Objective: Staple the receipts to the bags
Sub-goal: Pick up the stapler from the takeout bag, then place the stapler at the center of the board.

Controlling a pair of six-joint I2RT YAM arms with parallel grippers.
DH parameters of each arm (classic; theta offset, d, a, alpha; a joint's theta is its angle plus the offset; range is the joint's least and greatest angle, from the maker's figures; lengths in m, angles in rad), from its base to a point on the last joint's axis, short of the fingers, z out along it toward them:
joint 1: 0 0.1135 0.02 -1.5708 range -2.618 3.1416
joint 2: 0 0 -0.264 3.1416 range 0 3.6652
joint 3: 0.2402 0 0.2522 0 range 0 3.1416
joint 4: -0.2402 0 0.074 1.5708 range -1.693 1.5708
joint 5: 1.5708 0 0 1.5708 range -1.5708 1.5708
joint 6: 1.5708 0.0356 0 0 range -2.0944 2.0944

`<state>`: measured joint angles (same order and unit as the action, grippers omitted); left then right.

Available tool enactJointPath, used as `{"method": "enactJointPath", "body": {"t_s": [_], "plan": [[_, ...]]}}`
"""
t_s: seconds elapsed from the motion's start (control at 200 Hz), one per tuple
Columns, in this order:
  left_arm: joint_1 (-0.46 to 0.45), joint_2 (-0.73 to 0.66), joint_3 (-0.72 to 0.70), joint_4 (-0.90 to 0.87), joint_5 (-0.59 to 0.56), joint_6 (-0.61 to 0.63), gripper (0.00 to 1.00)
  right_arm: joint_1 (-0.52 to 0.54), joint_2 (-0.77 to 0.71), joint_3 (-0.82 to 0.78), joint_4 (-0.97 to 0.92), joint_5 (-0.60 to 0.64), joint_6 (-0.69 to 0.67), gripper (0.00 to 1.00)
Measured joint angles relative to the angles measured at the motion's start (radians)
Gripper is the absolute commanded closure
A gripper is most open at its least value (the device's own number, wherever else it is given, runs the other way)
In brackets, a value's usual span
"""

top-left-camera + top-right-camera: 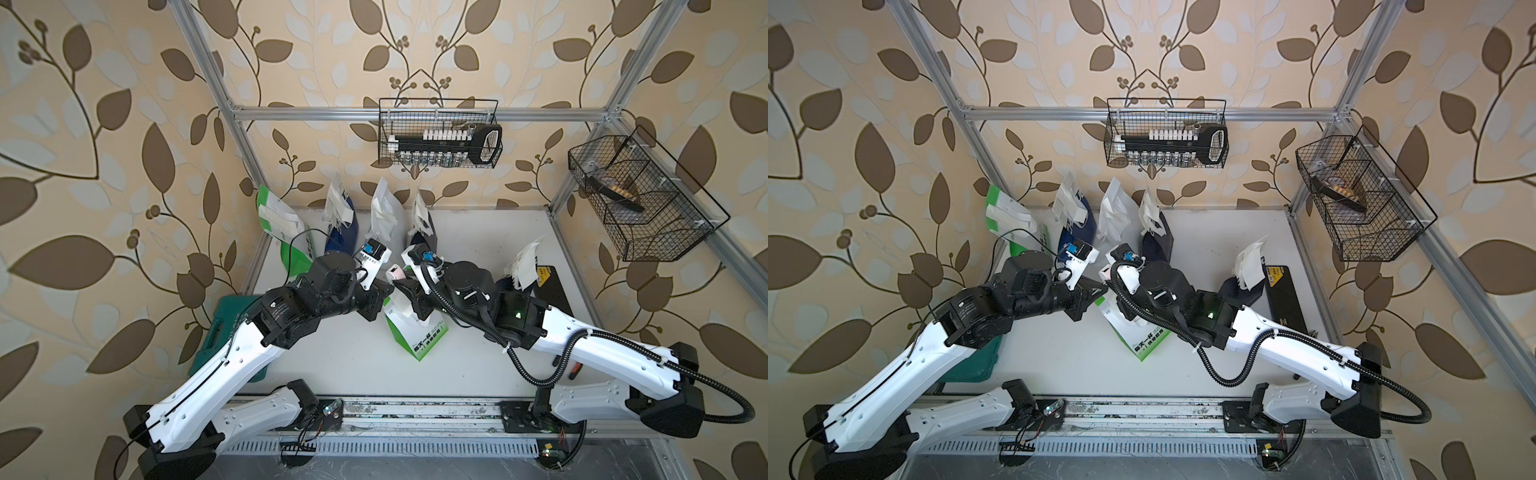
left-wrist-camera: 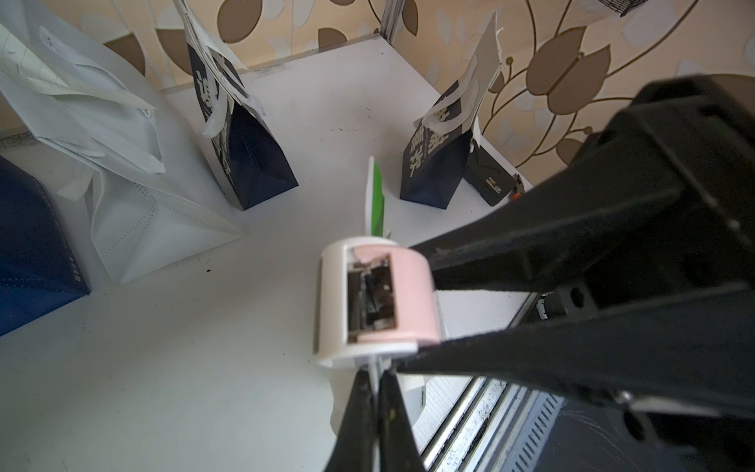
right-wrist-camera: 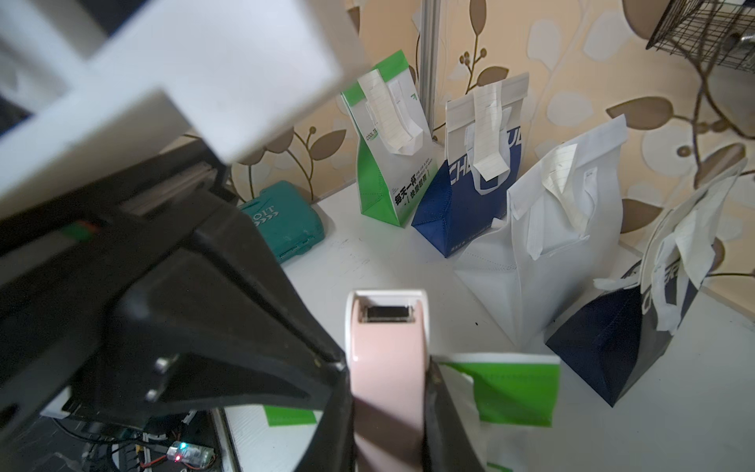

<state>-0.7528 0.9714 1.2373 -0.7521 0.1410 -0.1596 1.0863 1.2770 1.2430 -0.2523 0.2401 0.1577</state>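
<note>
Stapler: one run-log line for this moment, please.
phase: stapling | left gripper: shut on green-and-white bag top | right gripper: shut on pink stapler at bag top

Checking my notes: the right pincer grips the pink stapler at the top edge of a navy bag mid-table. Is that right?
Not quite: it is a green-and-white bag, not navy. The right wrist view shows the right pincer gripping the pink stapler at that bag's green top edge.
</note>
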Motion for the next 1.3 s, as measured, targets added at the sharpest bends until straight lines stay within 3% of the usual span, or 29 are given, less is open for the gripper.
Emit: {"method": "enactJointPath", "body": {"t_s": [0.43,0.655,0.785,1.065,1.305], "plan": [[0.002,0.006,0.009,0.018,-0.068,-0.024,1.0,0.006,0.042,0.017,0.09,0.181,0.003,1.0],[-0.001,0.006,0.01,-0.004,-0.065,-0.024,1.0,-0.134,-0.004,0.022,0.059,0.247,0.06,1.0],[-0.001,0.006,0.01,-0.019,-0.101,-0.026,1.0,-0.186,-0.062,0.022,-0.051,0.265,0.123,1.0],[-0.001,-0.013,0.005,-0.038,-0.223,-0.026,1.0,-0.251,-0.1,-0.079,-0.403,0.124,0.305,1.0],[-0.001,-0.029,0.003,-0.037,-0.225,-0.02,1.0,-0.305,0.053,-0.308,-0.551,-0.087,0.42,1.0]]}}
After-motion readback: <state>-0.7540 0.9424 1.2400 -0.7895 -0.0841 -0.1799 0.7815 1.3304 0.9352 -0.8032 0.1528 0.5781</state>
